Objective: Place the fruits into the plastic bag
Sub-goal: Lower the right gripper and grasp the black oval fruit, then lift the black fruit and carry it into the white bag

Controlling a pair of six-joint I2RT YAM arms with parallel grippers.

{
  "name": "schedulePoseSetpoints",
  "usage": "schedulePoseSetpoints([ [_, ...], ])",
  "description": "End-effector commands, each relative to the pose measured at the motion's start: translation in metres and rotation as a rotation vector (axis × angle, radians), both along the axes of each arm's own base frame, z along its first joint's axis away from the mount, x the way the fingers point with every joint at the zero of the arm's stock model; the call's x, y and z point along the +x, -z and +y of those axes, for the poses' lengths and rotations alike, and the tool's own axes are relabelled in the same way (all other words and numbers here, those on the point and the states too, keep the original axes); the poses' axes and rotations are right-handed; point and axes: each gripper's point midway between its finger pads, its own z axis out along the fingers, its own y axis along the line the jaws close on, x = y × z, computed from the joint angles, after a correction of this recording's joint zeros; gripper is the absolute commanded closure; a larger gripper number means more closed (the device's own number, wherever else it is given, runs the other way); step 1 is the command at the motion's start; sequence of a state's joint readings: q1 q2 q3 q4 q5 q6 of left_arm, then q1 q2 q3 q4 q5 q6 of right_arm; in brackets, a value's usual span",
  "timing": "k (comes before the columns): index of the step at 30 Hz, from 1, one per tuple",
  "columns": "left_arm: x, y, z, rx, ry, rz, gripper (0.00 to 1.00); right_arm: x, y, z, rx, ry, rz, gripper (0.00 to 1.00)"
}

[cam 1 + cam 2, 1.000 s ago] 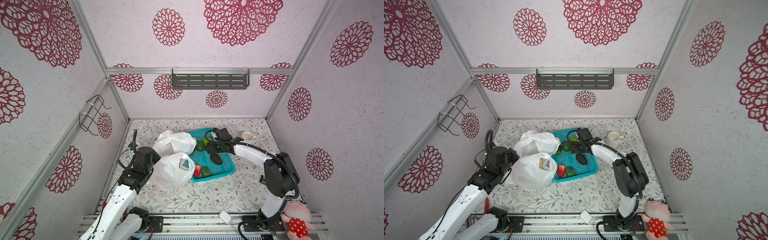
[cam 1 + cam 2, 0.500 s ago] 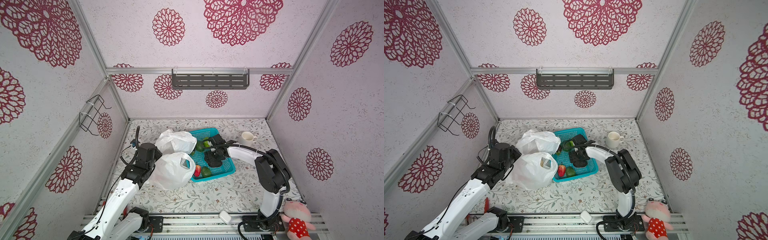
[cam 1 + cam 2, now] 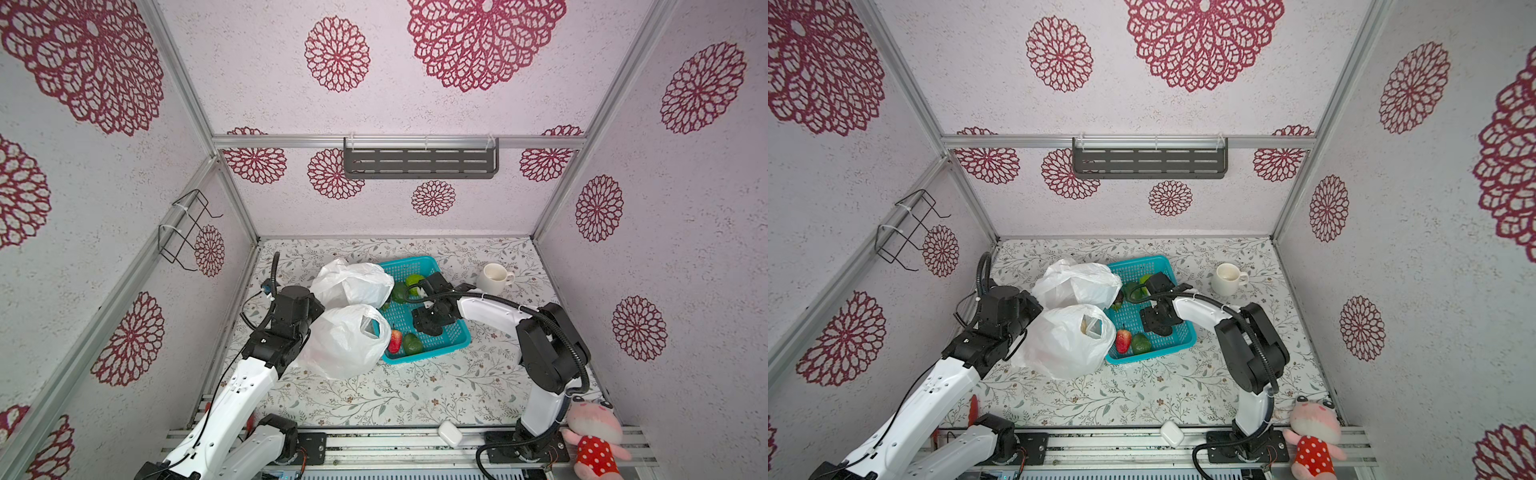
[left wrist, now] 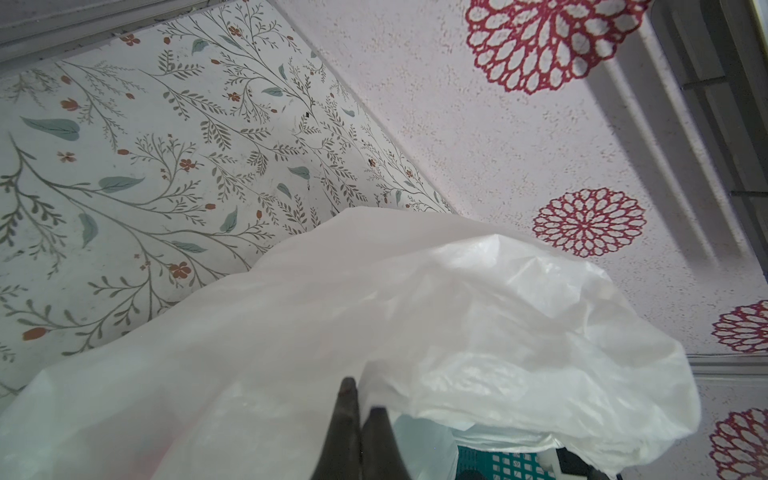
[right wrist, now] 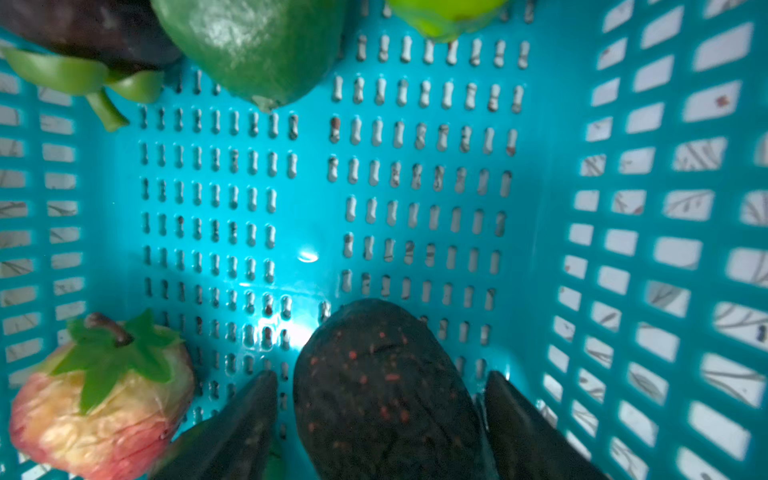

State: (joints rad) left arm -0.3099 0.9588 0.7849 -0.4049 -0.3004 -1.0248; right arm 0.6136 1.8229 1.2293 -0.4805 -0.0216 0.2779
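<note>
**Squeeze pending over the basket**

Left pincer point(image 4: 360, 399) is clenched on the plastic bag point(image 3: 340, 345), which sits on the surface point(image 3: 374, 399) beside the basket point(image 3: 401, 318); the bag's mouth may sag shut. Right pincer point(image 5: 380, 374), released, straddles a dark fruit point(image 5: 382, 407) in the basket; an off-centre squeeze could squirt it out. Its long axis runs along the fingers point(image 5: 241, 424), rounded end toward the basket's middle.

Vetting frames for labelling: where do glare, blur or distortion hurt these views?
Right wrist view: a glare patch on the teal basket floor, and the strawberry is soft. Left wrist view: the plastic bag is pale and soft, close to the lens. Both top views: sharp, evenly lit, wide-angle.
</note>
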Motion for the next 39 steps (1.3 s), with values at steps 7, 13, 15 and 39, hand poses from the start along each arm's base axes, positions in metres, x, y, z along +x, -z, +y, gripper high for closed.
schedulePoseSetpoints([
  [7,-0.001,-0.016,-0.004,-0.014,0.018,-0.043,1.0,0.012,-0.031,0.015,0.096,-0.023,-0.108,0.84],
  [13,-0.001,-0.015,-0.007,-0.024,0.03,-0.03,1.0,0.003,-0.108,0.074,0.329,-0.196,-0.208,0.85],
  [15,-0.001,-0.015,-0.007,-0.03,0.029,-0.035,1.0,-0.01,-0.13,0.097,0.38,-0.309,-0.233,0.85],
  [39,-0.001,-0.023,-0.013,-0.073,0.04,-0.054,1.0,-0.006,-0.156,0.256,0.701,-0.613,-0.196,0.69],
])
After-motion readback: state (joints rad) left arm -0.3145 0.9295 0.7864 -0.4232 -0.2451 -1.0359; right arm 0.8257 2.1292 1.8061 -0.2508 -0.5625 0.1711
